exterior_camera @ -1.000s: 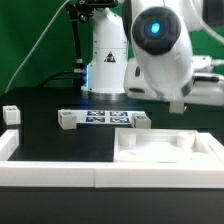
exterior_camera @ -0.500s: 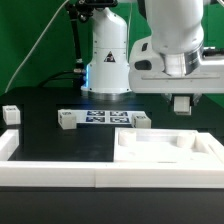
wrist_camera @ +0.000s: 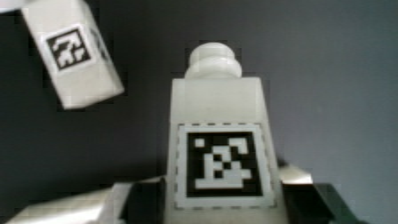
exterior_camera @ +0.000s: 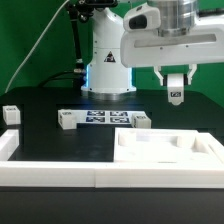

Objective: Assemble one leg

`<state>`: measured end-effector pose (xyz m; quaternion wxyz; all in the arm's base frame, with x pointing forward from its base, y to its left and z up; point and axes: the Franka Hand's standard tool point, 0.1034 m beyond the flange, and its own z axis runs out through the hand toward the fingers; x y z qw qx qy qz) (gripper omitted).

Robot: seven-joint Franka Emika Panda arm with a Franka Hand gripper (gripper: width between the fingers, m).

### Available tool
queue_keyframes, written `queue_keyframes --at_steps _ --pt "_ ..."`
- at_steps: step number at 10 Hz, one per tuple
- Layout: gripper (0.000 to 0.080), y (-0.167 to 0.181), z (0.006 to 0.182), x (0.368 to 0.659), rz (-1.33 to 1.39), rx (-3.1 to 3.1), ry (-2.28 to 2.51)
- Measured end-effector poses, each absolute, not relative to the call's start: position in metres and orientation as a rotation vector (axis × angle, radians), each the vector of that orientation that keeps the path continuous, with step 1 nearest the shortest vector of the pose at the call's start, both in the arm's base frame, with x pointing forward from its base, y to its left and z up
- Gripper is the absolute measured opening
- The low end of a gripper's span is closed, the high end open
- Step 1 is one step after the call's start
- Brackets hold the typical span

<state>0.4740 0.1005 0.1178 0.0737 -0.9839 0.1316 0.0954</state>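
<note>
My gripper [exterior_camera: 176, 90] hangs high above the table at the exterior view's right, shut on a leg [exterior_camera: 176, 96], a short white post with a marker tag facing the camera. In the wrist view the held leg [wrist_camera: 221, 130] stands between my dark fingers [wrist_camera: 313, 196], its round peg end pointing away from me. A second leg [wrist_camera: 75, 55] lies on the black table below. More legs lie on the table: one at the far left [exterior_camera: 10, 114] and one at each end of the marker board [exterior_camera: 66, 121], [exterior_camera: 140, 122].
The marker board [exterior_camera: 103, 119] lies at mid-table. A large white rimmed tray-like piece [exterior_camera: 165, 152] sits at the front right, under the gripper's side. A white border rail [exterior_camera: 50, 178] runs along the front. The robot base [exterior_camera: 106, 60] stands behind.
The arm's wrist has turned upright and the gripper has risen and shifted slightly to the exterior view's left, carrying the leg, whose tag now shows.
</note>
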Motion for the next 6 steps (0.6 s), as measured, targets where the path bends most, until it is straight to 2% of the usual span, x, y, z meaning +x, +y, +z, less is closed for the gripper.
queue_keyframes --at_steps 1,3,6 --pt "0.0292 0.103 0.117 0.482 0.103 -2.966 0.399" --pt "0.0292 0.107 0.116 0.480 -0.159 -2.975 0.363" --pt "0.0292 0.095 0.116 0.489 -0.280 -3.036 -0.020"
